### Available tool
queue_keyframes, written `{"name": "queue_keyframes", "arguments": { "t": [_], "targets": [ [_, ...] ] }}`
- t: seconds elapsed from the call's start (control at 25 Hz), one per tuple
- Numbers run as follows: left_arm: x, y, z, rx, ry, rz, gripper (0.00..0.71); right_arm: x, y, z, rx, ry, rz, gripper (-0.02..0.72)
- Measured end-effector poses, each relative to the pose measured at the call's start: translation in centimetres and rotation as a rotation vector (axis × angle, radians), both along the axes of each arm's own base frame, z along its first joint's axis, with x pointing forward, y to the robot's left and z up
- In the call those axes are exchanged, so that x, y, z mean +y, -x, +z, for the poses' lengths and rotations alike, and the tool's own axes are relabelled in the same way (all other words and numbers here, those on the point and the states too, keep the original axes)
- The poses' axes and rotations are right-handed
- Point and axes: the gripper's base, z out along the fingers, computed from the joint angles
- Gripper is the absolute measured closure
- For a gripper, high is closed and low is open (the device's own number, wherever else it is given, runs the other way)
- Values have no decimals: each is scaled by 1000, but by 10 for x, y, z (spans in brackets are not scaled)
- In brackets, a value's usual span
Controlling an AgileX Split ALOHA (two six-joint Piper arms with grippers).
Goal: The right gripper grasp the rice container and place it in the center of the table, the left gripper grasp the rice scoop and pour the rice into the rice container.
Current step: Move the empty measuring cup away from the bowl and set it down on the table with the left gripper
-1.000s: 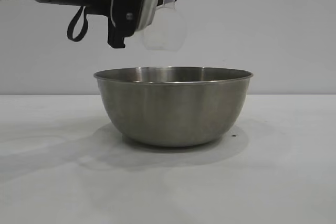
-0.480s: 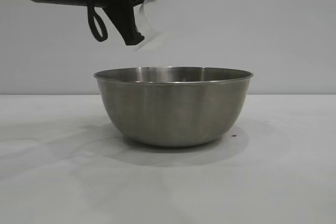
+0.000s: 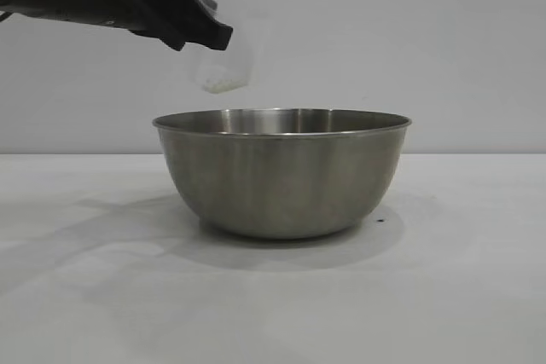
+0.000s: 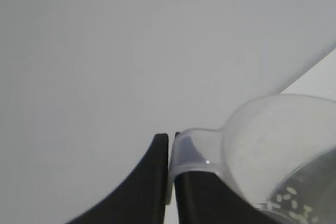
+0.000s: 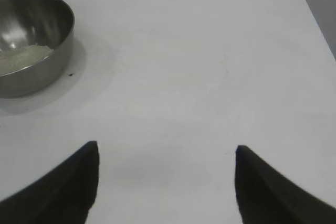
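The plain white matte surface [image 3: 77, 296] carries the large round stainless-steel rice container [image 3: 281, 172], rice [image 5: 23, 56] inside. At its eleven o'clock, above the rim, the black left end effector [image 3: 209, 36] pinches the small transparent plastic rice scoop [image 3: 223, 66]. Right end effector [image 5: 165, 182] hangs spread, apart.

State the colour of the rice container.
Silver-grey brushed steel; the rice container shows best in the exterior view.
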Motion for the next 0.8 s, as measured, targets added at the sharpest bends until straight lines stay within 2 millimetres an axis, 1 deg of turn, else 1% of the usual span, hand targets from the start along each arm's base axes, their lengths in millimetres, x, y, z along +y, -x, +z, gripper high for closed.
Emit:
{"name": "queue_keyframes", "arguments": {
  "t": [0.08,0.16,0.32,0.48,0.6,0.8],
  "targets": [
    [10,8,2,17,28,56,710,0,0,0,0,0,0,229],
    [19,18,-2,53,56,97,710,0,0,0,0,0,0,229],
    [32,33,-15,136,149,152,710,0,0,0,0,0,0,229],
    [41,45,-28,198,181,185,710,0,0,0,0,0,0,229],
    [45,48,-34,228,223,217,710,0,0,0,0,0,0,229],
    [47,48,-53,292,271,251,710,0,0,0,0,0,0,229]
  ]
}}
